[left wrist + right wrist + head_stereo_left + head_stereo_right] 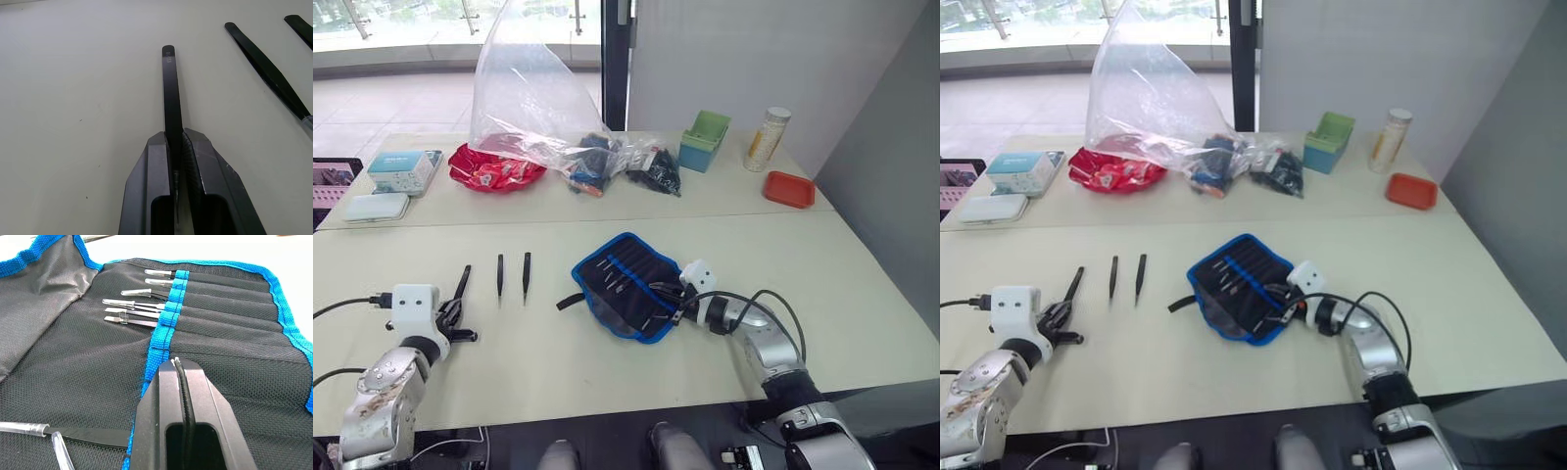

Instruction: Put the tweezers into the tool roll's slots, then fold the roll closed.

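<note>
The left gripper [450, 318] sits low on the near left of the pale table [862, 294], its two black fingers [151, 191] pressed together on one black tweezer [171, 93]. That tweezer lies flat on the tabletop and runs straight out from between the fingers, away from the robot. Just to its right lie two more tweezers [500, 275], side by side and apart from each other, also pointing away from the robot; neither touches the gripper.

The right gripper [668, 299] rests on the near right edge of the open tool roll [626, 284]. Its fingers [161, 421] are closed on a thin black strip [183, 396] that stands on edge between them, over the dark fabric just short of the blue band [168, 318] that crosses the roll. Whether that strip is a tweezer or part of the roll cannot be told.

The tool roll lies spread flat in the middle of the table, dark inside with bright blue edging, its short black strap [570, 301] trailing off toward the left. Several slim tools with silvery capped tips [129, 308] already sit in the row of slots [220, 303], their tips poking out past the blue band. One more capped piece [34, 430] lies loose on the fabric beside the right gripper.

Along the far side of the table stand a clear plastic bag [533, 88], a red packet [494, 168], a green box [705, 139], a small bottle [768, 137], a red tray [789, 188] and a pale blue box [403, 170]
</note>
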`<action>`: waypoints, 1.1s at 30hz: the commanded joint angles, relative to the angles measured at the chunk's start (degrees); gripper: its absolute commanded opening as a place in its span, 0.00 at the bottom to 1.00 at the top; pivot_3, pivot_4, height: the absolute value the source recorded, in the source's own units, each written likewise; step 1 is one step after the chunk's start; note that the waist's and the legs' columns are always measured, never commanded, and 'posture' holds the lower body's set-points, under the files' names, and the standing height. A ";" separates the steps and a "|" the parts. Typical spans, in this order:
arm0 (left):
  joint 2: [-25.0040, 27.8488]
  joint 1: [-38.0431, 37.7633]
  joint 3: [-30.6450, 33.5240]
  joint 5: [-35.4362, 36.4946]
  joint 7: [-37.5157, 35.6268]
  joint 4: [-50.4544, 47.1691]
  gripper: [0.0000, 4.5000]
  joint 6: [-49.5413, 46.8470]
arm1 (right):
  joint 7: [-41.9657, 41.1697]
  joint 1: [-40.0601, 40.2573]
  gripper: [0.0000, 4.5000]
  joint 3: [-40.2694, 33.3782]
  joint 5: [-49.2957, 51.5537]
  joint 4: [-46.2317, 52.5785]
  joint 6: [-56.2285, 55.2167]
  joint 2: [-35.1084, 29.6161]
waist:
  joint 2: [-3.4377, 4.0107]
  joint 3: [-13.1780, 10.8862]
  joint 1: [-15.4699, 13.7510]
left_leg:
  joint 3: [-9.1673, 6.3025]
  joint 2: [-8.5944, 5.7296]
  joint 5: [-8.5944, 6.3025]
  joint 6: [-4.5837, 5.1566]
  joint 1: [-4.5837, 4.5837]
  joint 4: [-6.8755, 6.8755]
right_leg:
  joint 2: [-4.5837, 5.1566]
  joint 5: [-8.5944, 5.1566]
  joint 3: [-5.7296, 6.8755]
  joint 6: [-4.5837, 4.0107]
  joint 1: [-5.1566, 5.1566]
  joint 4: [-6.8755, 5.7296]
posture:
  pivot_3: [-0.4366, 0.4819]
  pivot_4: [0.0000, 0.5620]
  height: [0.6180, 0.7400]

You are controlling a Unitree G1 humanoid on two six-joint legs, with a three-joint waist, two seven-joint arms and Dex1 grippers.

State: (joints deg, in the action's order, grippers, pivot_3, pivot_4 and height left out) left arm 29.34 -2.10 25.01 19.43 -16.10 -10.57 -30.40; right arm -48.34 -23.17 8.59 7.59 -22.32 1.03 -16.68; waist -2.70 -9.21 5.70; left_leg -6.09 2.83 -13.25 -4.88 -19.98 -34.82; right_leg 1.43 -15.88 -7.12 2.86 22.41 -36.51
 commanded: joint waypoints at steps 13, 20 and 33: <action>11.63 24.24 -16.84 10.17 -22.33 -8.37 0.00 -8.81 | 1.24 7.31 0.00 3.50 -2.49 0.11 5.64 0.04 | -0.07 0.01 0.06 | 0.00 0.00 -0.04 0.04 -0.22 0.04 | 0.00 0.13 0.00 0.19 -0.05 0.34 | 0.48 0.27 1.00; 14.19 31.31 -29.49 12.67 -27.77 -12.32 0.00 -21.99 | 3.08 11.61 0.00 2.13 -1.40 6.94 7.30 -1.47 | -0.02 -0.02 -0.23 | -0.04 0.00 -0.37 0.52 -0.31 0.06 | -0.02 0.03 0.02 0.16 -0.04 0.41 | 0.48 0.27 1.00; 10.08 34.97 -42.80 5.49 -24.53 -9.92 0.00 -28.88 | 2.09 15.70 0.00 0.26 1.51 14.21 9.22 -6.42 | 0.55 -0.37 -2.84 | -0.05 -0.16 -0.71 0.68 -0.75 -0.18 | 0.16 -0.03 0.06 -0.06 0.14 0.55 | 0.48 0.27 1.00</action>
State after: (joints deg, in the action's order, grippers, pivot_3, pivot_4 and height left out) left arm 38.63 31.74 -17.79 26.35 -40.98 -19.29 -59.02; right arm -44.82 -11.42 6.28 10.48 -4.10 6.44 -22.00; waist -2.15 -9.57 2.85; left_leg -6.14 2.68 -13.97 -4.21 -20.76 -35.01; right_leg 1.58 -15.90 -7.06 2.78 22.59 -35.97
